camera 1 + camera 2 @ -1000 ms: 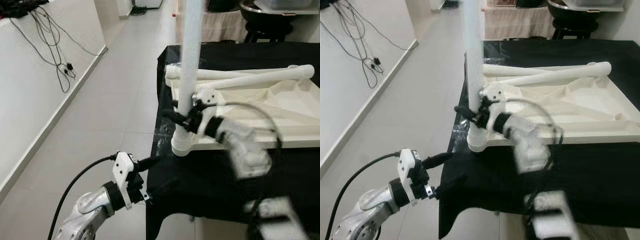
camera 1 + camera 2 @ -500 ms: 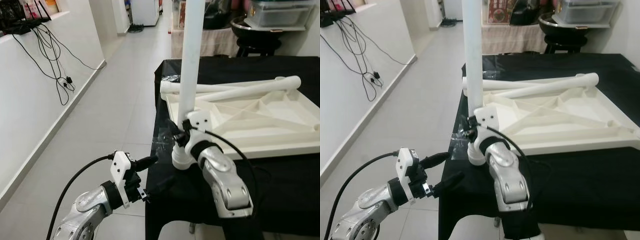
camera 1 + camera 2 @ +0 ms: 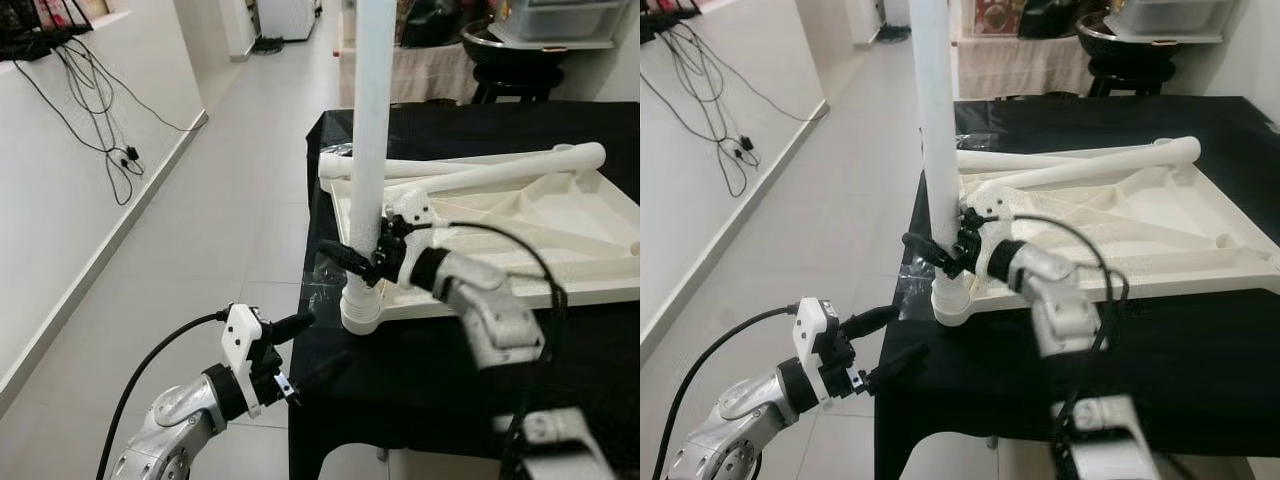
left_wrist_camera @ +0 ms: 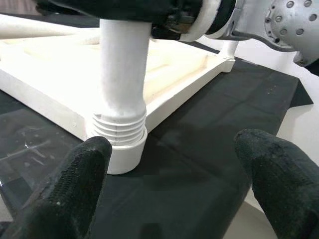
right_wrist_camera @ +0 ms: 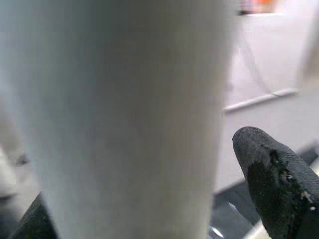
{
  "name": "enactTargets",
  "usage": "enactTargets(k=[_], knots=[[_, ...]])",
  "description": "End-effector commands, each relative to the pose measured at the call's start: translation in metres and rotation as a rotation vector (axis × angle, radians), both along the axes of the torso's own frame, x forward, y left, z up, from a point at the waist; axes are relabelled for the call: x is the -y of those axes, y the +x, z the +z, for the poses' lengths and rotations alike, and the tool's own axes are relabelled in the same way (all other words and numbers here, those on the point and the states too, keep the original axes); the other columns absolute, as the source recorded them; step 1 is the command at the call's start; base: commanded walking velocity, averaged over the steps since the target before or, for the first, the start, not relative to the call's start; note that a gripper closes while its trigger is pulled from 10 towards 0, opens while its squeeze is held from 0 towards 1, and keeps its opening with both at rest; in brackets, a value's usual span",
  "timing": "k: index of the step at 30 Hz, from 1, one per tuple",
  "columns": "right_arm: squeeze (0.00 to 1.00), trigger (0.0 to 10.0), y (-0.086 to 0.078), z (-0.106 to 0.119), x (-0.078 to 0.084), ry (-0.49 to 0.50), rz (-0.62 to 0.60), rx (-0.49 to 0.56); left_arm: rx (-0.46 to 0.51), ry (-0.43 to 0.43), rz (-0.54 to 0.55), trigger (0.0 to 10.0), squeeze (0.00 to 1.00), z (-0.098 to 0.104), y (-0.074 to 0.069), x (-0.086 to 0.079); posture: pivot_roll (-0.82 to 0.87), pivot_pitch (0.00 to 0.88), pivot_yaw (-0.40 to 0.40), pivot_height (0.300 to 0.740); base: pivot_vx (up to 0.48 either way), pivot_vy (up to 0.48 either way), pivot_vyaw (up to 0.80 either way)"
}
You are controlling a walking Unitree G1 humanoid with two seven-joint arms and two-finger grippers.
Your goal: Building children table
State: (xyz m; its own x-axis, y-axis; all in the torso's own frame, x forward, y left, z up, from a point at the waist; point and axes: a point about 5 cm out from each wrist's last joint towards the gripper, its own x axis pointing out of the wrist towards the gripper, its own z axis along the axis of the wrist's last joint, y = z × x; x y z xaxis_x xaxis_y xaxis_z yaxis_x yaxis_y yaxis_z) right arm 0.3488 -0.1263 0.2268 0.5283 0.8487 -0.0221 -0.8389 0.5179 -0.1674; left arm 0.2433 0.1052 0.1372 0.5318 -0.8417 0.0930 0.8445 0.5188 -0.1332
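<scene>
While the right end effector point(image 3: 352, 262) has its open fingers around the upright white plastic table leg point(image 3: 370, 150), the open, empty left end effector point(image 3: 312, 345) hovers near-left.

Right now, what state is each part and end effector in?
Upright table leg: standing vertical, screwed into the tabletop's corner socket.
Tabletop: upside down on the black-covered table.
Loose legs: lying on the tabletop.
Right end effector: fingers around the upright leg.
Left end effector: open, off the table's edge.
</scene>
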Motion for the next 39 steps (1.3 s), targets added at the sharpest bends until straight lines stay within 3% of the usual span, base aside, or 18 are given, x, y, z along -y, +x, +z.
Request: enactTargets(k=[1, 3, 4, 5, 13, 18, 21, 22, 23, 24, 25, 27, 29, 34, 35, 36, 37, 39], knots=[[0.00, 10.0, -0.001, -0.005, -0.009, -0.017, 0.086, -0.015, -0.006, 0.003, 0.010, 10.0, 0.00, -0.003, 0.001, 0.000, 0.01, 0.122, 0.038, 0.740, 0.000, 0.000, 0.00], [0.00, 10.0, -0.001, -0.004, -0.012, -0.019, 0.142, -0.027, -0.007, 0.003, 0.009, 10.0, 0.00, -0.003, 0.000, -0.001, 0.01, 0.121, 0.037, 0.740, 0.000, 0.000, 0.00], [0.00, 3.0, -0.001, -0.004, -0.013, -0.018, 0.184, -0.037, -0.008, 0.003, 0.009, 10.0, 0.00, -0.003, 0.000, -0.001, 0.01, 0.121, 0.037, 0.740, 0.000, 0.000, 0.00], [0.00, 0.0, 0.000, -0.004, -0.014, -0.010, 0.215, -0.055, -0.008, 0.004, 0.009, 10.0, 0.00, -0.004, 0.000, -0.001, 0.01, 0.120, 0.038, 0.740, 0.000, 0.000, 0.00], [0.00, 0.0, 0.004, -0.006, -0.012, -0.005, 0.232, -0.068, -0.010, 0.004, 0.008, 10.0, 0.00, -0.004, -0.002, 0.000, 0.01, 0.123, 0.039, 0.740, 0.000, 0.000, 0.00], [0.00, 0.0, 0.008, -0.012, 0.001, 0.003, 0.085, -0.057, -0.013, 0.000, 0.003, 10.0, 0.00, -0.004, -0.003, 0.001, 0.00, 0.130, 0.035, 0.740, 0.000, 0.000, 0.00], [0.00, 0.0, 0.002, -0.038, 0.009, 0.093, -0.297, -0.133, -0.013, -0.003, 0.001, 10.0, 0.00, -0.003, -0.005, 0.000, -0.02, 0.147, 0.015, 0.740, 0.000, 0.000, 0.00], [0.00, 0.0, -0.011, -0.056, 0.010, 0.131, -0.597, -0.174, -0.011, -0.005, 0.003, 10.0, 0.00, -0.002, -0.004, -0.001, -0.01, 0.161, 0.022, 0.740, 0.000, 0.000, 0.00], [0.00, 0.0, -0.023, -0.067, 0.016, 0.148, -0.815, -0.204, -0.010, -0.006, 0.004, 10.0, 0.00, -0.001, -0.004, -0.002, -0.01, 0.161, 0.022, 0.740, 0.000, 0.000, 0.00], [0.00, 0.0, -0.023, -0.067, 0.016, 0.148, -0.815, -0.204, -0.010, -0.006, 0.004, 10.0, 0.00, -0.001, -0.004, -0.002, -0.01, 0.161, 0.022, 0.740, 0.000, 0.000, 0.00], [0.00, 0.0, -0.031, -0.073, 0.021, 0.152, -0.945, -0.220, -0.010, -0.007, 0.005, 10.0, 0.00, 0.000, -0.004, -0.002, -0.01, 0.161, 0.022, 0.740, 0.000, 0.000, 0.00], [0.00, 0.0, -0.045, -0.078, -0.001, 0.100, -0.863, -0.174, -0.006, -0.008, 0.011, 10.0, 0.00, 0.000, -0.002, -0.002, -0.03, 0.164, 0.040, 0.740, 0.000, 0.000, 0.00], [0.00, 0.0, -0.046, -0.077, -0.010, 0.082, -0.809, -0.151, -0.008, -0.010, 0.011, 10.0, 0.00, 0.000, -0.001, -0.002, -0.03, 0.160, 0.042, 0.740, 0.000, 0.000, 0.00], [0.00, 0.0, -0.033, -0.074, -0.015, 0.069, -0.765, -0.126, -0.010, -0.006, -0.001, 10.0, 0.00, 0.001, 0.000, -0.002, -0.01, 0.157, 0.033, 0.740, 0.000, 0.000, 0.00], [0.00, 10.0, -0.030, -0.070, -0.014, 0.066, -0.777, -0.121, -0.007, -0.009, 0.009, 10.0, 0.00, 0.001, 0.001, -0.002, -0.01, 0.157, 0.034, 0.740, 0.000, 0.000, 0.00], [0.00, 10.0, -0.028, -0.067, -0.013, 0.064, -0.789, -0.118, -0.005, -0.011, 0.017, 10.0, 0.00, 0.001, 0.001, -0.003, -0.01, 0.157, 0.034, 0.740, 0.000, 0.000, 0.00], [1.00, 10.0, -0.024, -0.060, -0.013, 0.082, -0.765, -0.109, -0.004, -0.013, 0.024, 10.0, 0.00, 0.001, 0.001, -0.003, 0.00, 0.151, 0.032, 0.740, 0.000, 0.000, 0.00], [1.00, 10.0, -0.022, -0.055, -0.013, 0.096, -0.747, -0.102, -0.003, -0.013, 0.027, 10.0, 0.00, 0.001, 0.001, -0.003, 0.00, 0.151, 0.032, 0.740, 0.000, 0.000, 0.00]])
